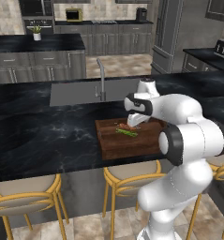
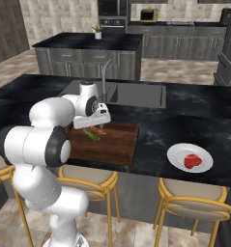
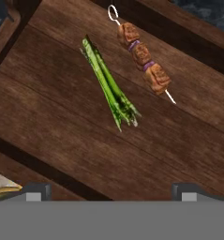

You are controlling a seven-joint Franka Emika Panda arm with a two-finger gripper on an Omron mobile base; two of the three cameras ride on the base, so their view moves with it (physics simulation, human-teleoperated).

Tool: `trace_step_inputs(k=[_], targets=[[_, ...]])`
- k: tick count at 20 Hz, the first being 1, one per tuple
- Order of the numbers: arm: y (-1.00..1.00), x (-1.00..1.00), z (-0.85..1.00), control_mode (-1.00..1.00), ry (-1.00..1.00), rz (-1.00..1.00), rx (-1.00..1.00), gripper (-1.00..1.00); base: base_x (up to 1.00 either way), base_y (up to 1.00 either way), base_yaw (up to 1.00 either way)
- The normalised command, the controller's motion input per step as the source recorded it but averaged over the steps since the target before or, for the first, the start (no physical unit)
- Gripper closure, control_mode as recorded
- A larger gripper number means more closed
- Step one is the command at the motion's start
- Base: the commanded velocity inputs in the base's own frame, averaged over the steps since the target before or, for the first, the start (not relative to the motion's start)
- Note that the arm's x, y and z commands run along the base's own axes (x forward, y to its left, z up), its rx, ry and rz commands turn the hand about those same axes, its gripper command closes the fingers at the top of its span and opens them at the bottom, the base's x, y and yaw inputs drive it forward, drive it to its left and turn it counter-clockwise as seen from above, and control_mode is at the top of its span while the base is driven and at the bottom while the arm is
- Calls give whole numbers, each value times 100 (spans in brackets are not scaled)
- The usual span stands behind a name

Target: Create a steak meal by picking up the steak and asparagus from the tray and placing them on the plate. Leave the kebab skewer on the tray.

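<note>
Dark marble runs across the kitchen island in the left base view, where the counter [image 1: 48, 136] carries the tray [image 1: 118, 145]. The asparagus [image 1: 126, 132] lies on it just under the arm's white hand; no writing shows on anything.

From the right base view, the steak [image 2: 193, 161] already sits on the plate [image 2: 177, 153], well apart from the tray at about 3 o'clock of it. Nothing here bears a readable label either.

Looking down in the hand view, the claw [image 3: 111, 194] hangs spread wide above the wood, pinching nothing. At 12 o'clock of it lies the asparagus, with the kebab skewer [image 3: 142, 58] near it toward 1 o'clock, apart. The bundle looks light, thin and rather stiff, likely to roll; a pinch across its middle seems safest.
</note>
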Motion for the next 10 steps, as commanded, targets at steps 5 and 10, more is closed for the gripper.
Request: trace_step_inputs(k=[5,10], targets=[[36,5,-31,-100,-3,-4,-2,-100,0,0,0],[16,15,-29,-100,-3,-6,0,-100,0,0,0]])
